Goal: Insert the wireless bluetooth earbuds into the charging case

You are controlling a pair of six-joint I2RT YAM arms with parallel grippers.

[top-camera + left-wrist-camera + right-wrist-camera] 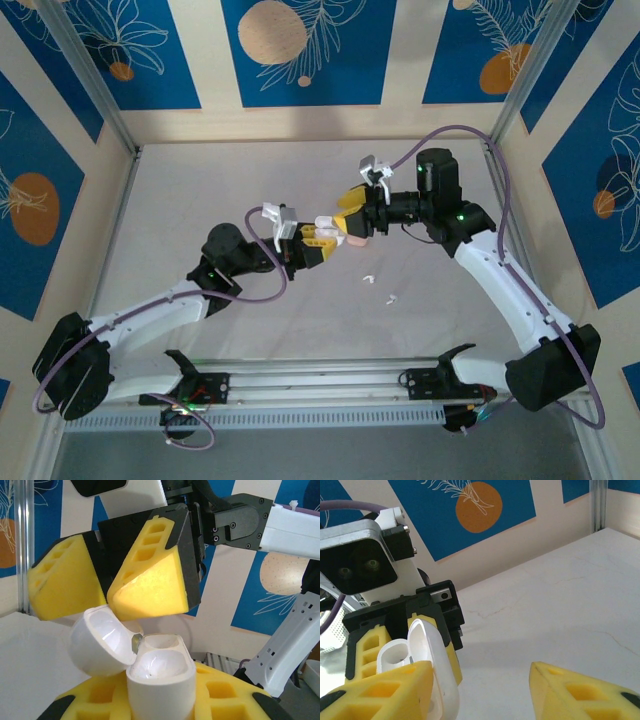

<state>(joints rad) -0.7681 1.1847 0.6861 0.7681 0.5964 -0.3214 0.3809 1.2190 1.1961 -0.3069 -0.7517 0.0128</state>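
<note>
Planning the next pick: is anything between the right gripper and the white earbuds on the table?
Nothing visible. The two white earbuds lie on bare table, toward the near edge from the open right gripper. The open white charging case, held by the left gripper, is beside that gripper, not over them.

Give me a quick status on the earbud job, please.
Left tool shut on open charging case. Right tool open, over its lid. Two earbuds loose on table, nothing seen blocking them.
</note>
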